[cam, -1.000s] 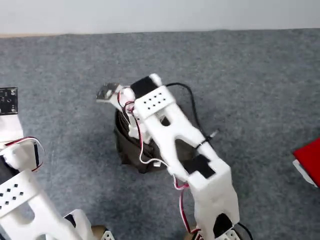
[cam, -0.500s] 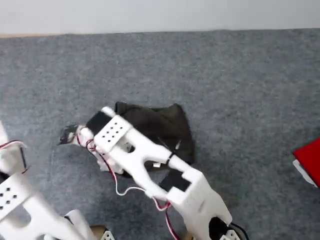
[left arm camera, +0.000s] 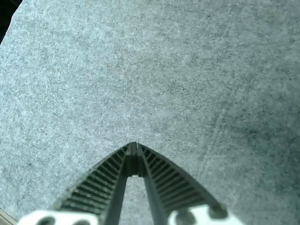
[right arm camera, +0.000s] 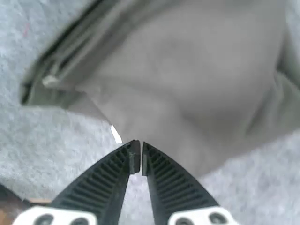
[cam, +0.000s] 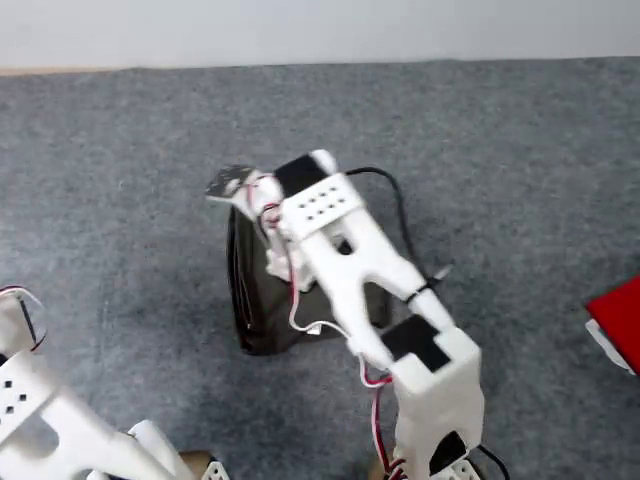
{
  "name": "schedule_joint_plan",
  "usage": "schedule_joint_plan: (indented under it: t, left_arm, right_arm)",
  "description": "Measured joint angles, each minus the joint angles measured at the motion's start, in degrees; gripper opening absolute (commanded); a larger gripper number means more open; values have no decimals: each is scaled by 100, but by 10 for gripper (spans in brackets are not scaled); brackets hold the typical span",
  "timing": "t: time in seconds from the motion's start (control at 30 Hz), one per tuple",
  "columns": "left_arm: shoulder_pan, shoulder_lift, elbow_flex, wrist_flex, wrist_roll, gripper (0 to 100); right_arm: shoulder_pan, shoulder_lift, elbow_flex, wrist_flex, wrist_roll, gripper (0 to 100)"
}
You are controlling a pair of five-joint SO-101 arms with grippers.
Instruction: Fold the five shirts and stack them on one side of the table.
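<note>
Two grippers, both with fingers drawn together and nothing seen between them. The right gripper (right arm camera: 136, 152) points down at the dark shirt (right arm camera: 187, 89), its tips over the cloth's edge where the grey table (cam: 500, 180) begins; most of the cloth spreads ahead of the fingers, with a layered hem off to one side. Seen from above, the right arm (cam: 350, 260) lies across the bunched dark shirt, which shows along the arm's left flank. The left gripper (left arm camera: 136, 152) hangs over bare grey table, well apart from the shirt. A red object (cam: 618, 315) sits far off to the right arm's right, at the view's edge
</note>
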Motion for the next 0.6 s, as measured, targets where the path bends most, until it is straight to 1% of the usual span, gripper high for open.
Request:
schedule_joint_plan:
  t: [0.07, 0.13, 0.23, 0.3, 0.47, 0.6]
  left_arm:
    - [255, 0, 0, 123, 0, 4]
    - [651, 0, 0, 316, 0, 4]
    - [1424, 0, 0, 615, 0, 4]
    - [1960, 0, 9, 703, 0, 3]
    - [3174, 0, 369, 651, 0, 3]
    - [3877, 0, 993, 185, 0, 2]
  right_arm:
    - [79, -378, 501, 0, 0, 11]
    - [158, -774, 1046, 0, 0, 10]
    - [396, -1336, 1705, 0, -9, 10]
    - [607, -1697, 2022, 0, -176, 10]
    - [1046, -2541, 2822, 0, -589, 10]
    - [1371, -3218, 3473, 0, -633, 10]
